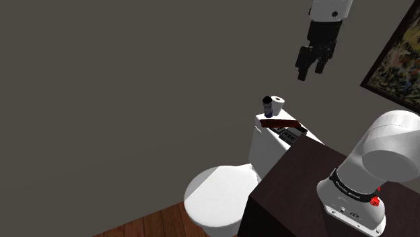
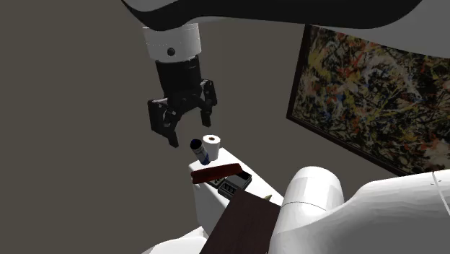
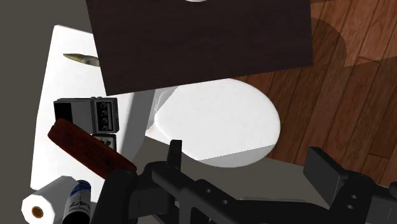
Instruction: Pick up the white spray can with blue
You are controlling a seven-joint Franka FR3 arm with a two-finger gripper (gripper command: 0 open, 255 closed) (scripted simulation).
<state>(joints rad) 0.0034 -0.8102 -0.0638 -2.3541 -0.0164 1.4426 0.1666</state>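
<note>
Black pincer (image 3: 249,159) hangs open and empty well above the toilet tank (image 1: 266,145); the spray can (image 1: 267,105) stands upright below it, toward the shoulder view's left.

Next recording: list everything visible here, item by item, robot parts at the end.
spray can: 1, white and dark blue, on toilet tank beside roll
paper roll: 1, white, tank top
flat bar: 1, dark red, tank top
box: 1, black and white, next to bar
pointed thing: 1, olive, tank top near stand
toilet: 1, white, lid shut
painting: 1, multicoloured, dark frame, on wall
floor: brown wood
stand: 1, dark brown, beside toilet
arm: 1, white
gripper: 1, black, open, raised above toilet
</note>
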